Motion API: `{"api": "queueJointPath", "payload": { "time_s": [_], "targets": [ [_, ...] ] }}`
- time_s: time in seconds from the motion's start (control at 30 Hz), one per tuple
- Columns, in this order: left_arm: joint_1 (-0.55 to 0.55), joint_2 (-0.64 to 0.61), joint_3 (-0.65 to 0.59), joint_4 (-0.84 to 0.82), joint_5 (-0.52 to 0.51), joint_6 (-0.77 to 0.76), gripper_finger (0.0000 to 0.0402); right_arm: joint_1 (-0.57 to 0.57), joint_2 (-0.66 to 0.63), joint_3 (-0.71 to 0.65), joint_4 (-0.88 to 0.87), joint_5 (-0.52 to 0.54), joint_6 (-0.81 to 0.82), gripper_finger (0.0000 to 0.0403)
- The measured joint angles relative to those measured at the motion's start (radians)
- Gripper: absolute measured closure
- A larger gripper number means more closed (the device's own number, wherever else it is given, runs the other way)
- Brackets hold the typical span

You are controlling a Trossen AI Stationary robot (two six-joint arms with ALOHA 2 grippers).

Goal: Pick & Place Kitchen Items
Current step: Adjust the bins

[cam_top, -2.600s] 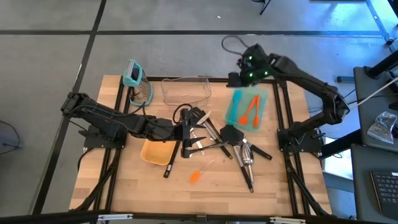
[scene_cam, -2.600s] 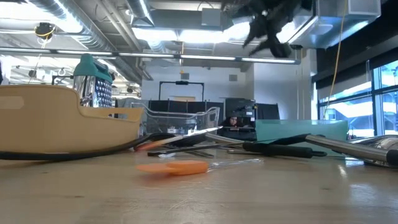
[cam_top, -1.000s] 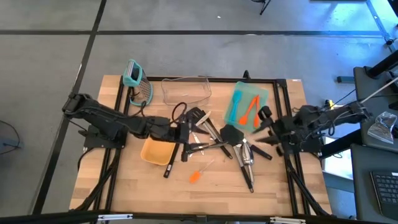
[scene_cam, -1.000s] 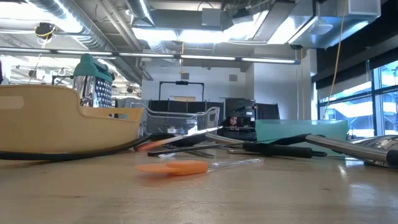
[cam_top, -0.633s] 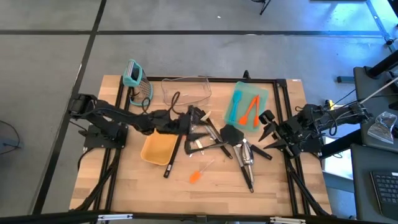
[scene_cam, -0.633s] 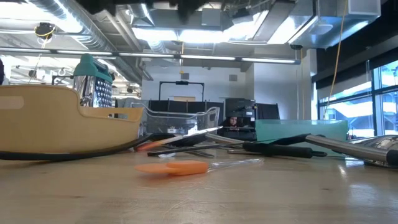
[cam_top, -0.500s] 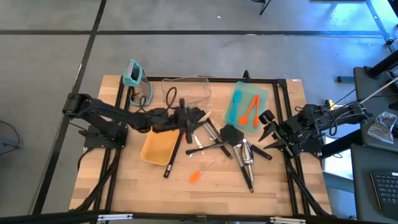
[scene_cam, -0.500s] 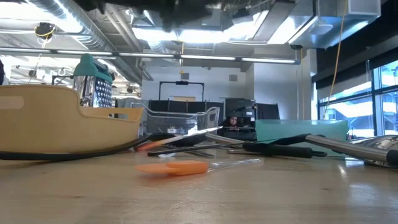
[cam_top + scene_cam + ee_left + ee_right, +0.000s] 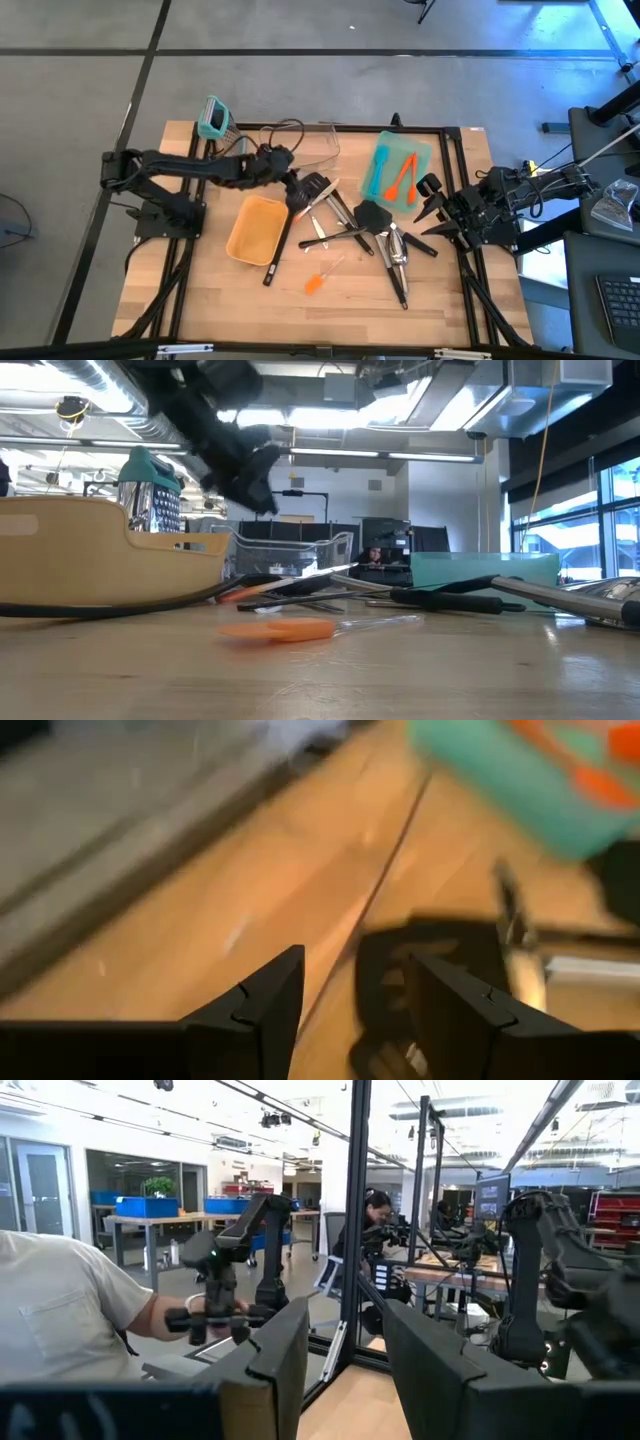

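Observation:
The kitchen items lie heaped on the middle of the wooden table: black slotted turners (image 9: 316, 190) (image 9: 372, 213), a silver scoop (image 9: 396, 250), thin metal pieces and an orange spatula (image 9: 315, 283) lying apart toward the near edge. Two orange spatulas lie in a teal tray (image 9: 397, 168). My left gripper (image 9: 295, 188) (image 9: 266, 492) hangs open and empty over the far-left side of the heap, and a black turner (image 9: 420, 965) shows just beyond its fingers (image 9: 350, 970). My right gripper (image 9: 430, 203) (image 9: 345, 1315) waits open at the table's right edge.
A tan dish (image 9: 253, 228) with a long black handle (image 9: 278, 245) beside it lies left of the heap. A clear container (image 9: 298, 145) and a teal-topped grater (image 9: 222, 130) stand at the far edge. A person (image 9: 60, 1320) is in the room beyond the right wrist camera.
My left gripper has come down toward the heap and swung toward the table's far edge, ending over the far-left side of the pile with nothing between its fingers. The utensils lie as they did. The right arm has shifted and risen at the right edge.

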Motion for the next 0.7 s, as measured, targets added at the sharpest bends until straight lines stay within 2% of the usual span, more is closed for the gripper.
{"api": "queueJointPath", "payload": {
  "time_s": [0.1,0.3,0.53,0.7],
  "targets": [
    [0.033,0.000,0.000,-0.100,0.025,-0.033,0.0233,0.000,0.000,0.000,0.000,0.000,0.000,0.0268],
    [0.079,0.002,0.000,-0.241,-0.040,-0.058,0.0233,0.000,0.000,0.000,0.000,0.000,0.000,0.0268],
    [0.124,0.021,0.000,-0.212,-0.074,-0.010,0.0233,0.000,0.000,0.001,0.005,0.000,0.000,0.0268],
    [0.161,0.076,0.005,-0.132,-0.083,0.041,0.0233,0.000,0.000,0.001,0.006,0.000,0.000,0.0268]
  ]
}}
